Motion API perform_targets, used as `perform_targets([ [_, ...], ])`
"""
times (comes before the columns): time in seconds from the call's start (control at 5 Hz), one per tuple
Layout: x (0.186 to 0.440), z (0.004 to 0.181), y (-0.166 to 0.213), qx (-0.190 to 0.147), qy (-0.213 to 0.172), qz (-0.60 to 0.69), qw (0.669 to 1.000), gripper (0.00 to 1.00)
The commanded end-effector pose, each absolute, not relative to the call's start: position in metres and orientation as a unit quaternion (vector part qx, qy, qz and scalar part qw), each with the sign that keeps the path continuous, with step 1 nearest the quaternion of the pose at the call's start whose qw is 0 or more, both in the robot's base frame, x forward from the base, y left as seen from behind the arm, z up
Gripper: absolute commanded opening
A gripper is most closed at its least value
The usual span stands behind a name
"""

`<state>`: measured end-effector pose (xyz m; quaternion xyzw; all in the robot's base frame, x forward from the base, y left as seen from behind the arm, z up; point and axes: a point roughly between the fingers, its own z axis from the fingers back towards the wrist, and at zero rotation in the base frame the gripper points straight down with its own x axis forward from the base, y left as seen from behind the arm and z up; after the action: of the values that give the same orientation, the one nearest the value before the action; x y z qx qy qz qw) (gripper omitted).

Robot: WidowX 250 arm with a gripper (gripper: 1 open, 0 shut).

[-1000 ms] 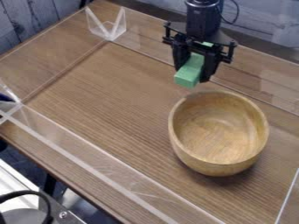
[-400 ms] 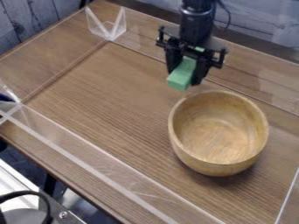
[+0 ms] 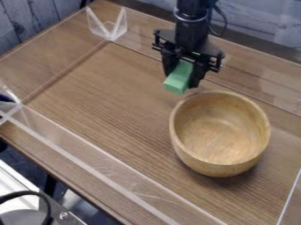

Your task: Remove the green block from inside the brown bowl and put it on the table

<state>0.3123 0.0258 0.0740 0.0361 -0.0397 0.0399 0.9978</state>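
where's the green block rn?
In the camera view the green block is held in the gripper, upper centre of frame, above the table, just up-left of the brown bowl's rim, outside it.

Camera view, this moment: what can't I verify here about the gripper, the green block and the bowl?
- Black gripper: its fingertips are hidden by the small bright green rectangular block it holds.
- Block's underside: how high it is above the brown wood-grain table cannot be told from this single angle.
- Round light-tan wooden bowl: its near inner wall is hidden by its own rim.
- Arm above the wrist: cut off by the top edge.
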Motion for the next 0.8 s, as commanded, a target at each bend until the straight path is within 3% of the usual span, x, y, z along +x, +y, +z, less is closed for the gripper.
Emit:
perform_targets([
  [0.0, 0.327, 0.081, 0.044, 0.045, -0.068, 0.068, 0.994, 0.00],
  [0.6, 0.315, 0.057, 0.087, 0.043, -0.046, 0.093, 0.994, 0.00],
])
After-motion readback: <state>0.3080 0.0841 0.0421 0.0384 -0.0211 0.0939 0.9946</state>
